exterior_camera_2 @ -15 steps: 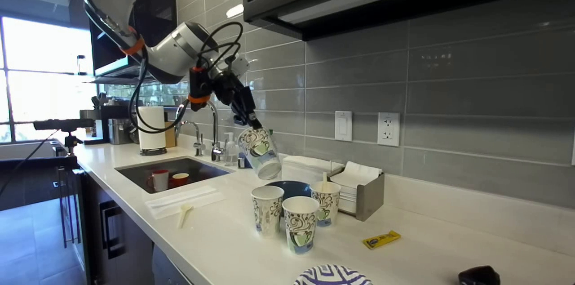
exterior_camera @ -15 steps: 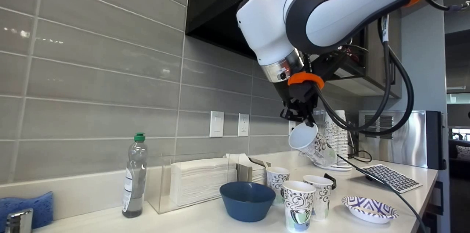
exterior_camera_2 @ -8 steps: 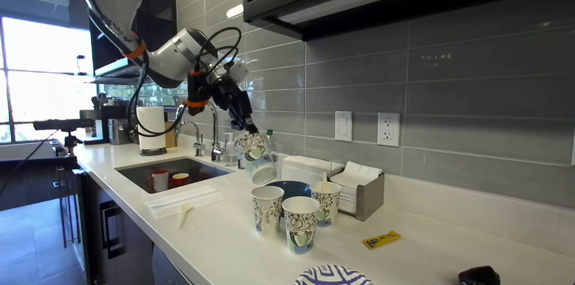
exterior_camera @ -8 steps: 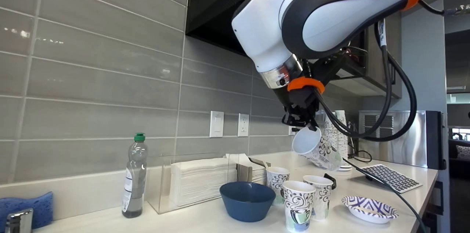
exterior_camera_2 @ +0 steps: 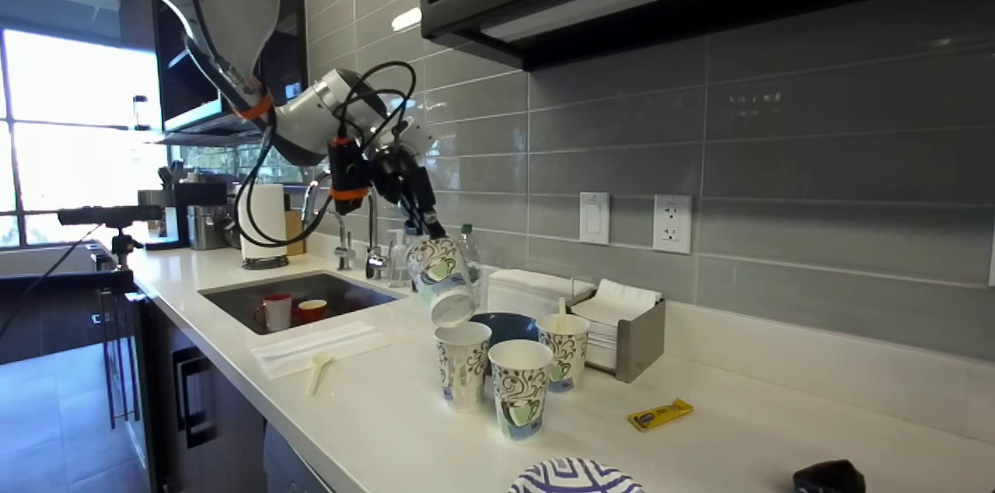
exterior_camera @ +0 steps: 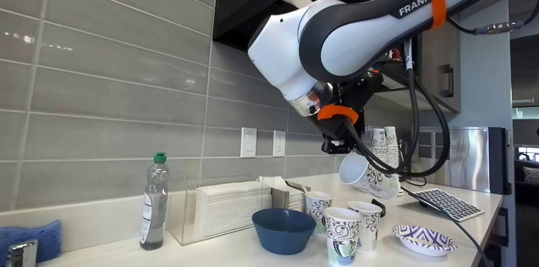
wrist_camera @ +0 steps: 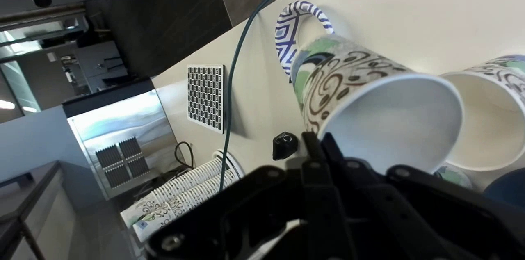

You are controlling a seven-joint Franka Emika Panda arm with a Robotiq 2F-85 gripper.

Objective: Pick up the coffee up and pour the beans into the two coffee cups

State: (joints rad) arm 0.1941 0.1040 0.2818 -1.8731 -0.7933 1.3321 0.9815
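Observation:
My gripper (wrist_camera: pixel 319 136) is shut on the rim of the coffee cup (wrist_camera: pixel 340 75), a white cup with a dark swirl pattern. The coffee cup hangs tilted above the counter, mouth up and to one side, in both exterior views (exterior_camera: pixel 381 182) (exterior_camera_2: pixel 439 271). The inside wall I see is plain white; its bottom is hidden. Three similar patterned cups stand upright: a left cup (exterior_camera_2: pixel 462 368), a front cup (exterior_camera_2: pixel 521 400) and a cup with a stirrer (exterior_camera_2: pixel 567 361). I cannot tell which are the two coffee cups. The held cup's base appears just above the left cup's rim.
A blue bowl (exterior_camera: pixel 284 233) and napkins (exterior_camera: pixel 231 208) are beside the cups. A shallow patterned bowl (exterior_camera: pixel 421 235), soap bottle (exterior_camera: pixel 154 212), cup stack (exterior_camera: pixel 392 145), yellow packet (exterior_camera_2: pixel 659 415) and sink (exterior_camera_2: pixel 233 305) are around. A cabinet (exterior_camera_2: pixel 482 19) overhangs the counter.
My gripper has moved down with the coffee cup still in it, bringing the cup lower toward the standing cups. The standing cups have not moved.

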